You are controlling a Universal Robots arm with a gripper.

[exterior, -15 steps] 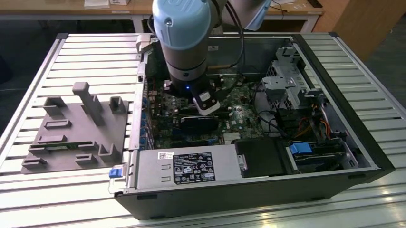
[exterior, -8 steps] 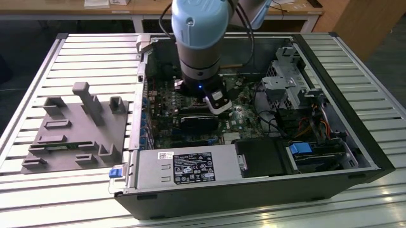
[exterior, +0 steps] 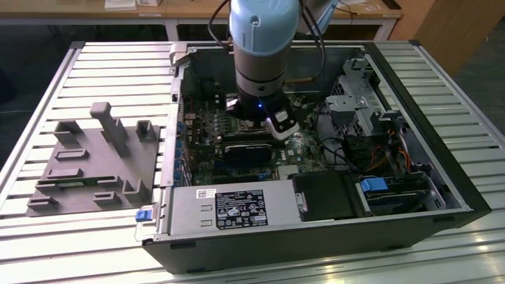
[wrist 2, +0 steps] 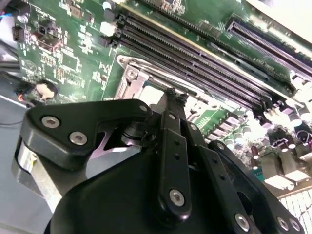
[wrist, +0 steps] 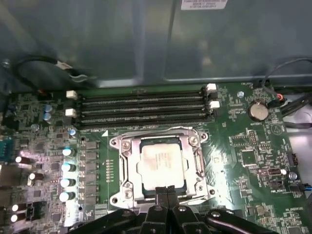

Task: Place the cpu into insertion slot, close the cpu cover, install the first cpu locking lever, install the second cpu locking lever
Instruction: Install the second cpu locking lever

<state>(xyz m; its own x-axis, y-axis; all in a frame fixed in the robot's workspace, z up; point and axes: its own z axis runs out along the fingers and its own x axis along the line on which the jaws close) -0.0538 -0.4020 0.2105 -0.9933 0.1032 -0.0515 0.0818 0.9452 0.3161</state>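
While the cpu (wrist: pixel 162 164) sits seated in the insertion slot (wrist: pixel 127 187), its silver-grey top shows through the window of the cpu cover (wrist: pixel 197 146), which lies closed and flat around it in the first wrist view. Just at the socket's six o'clock edge in that picture, the gripper (wrist: pixel 166 191) has its two black fingertips (wrist: pixel 161 193) pressed together, touching one another, with nothing visible between them; they stand at the rim of the cover frame, though I cannot tell whether they actually touch it. The second wrist view shows the same fingers (wrist 2: pixel 170 105) closed tip to tip over a corner of the silvery frame.

Beside the socket run four long black memory slots (wrist: pixel 141 108), parallel to its edge, with white latches at their ends. A round coin battery (wrist: pixel 257 111) lies on the green motherboard (wrist: pixel 234 165) further off, and a row of small capacitors (wrist: pixel 67 174) stands on the socket's other side.

In the exterior view, the arm (exterior: pixel 263 53) reaches down into the open computer case (exterior: pixel 442 171), the power supply (exterior: pixel 229 208) lying at six o'clock from the socket area. Outside the case, at nine o'clock, a grey fixture block (exterior: pixel 93 160) rests on the slatted table (exterior: pixel 47 248).
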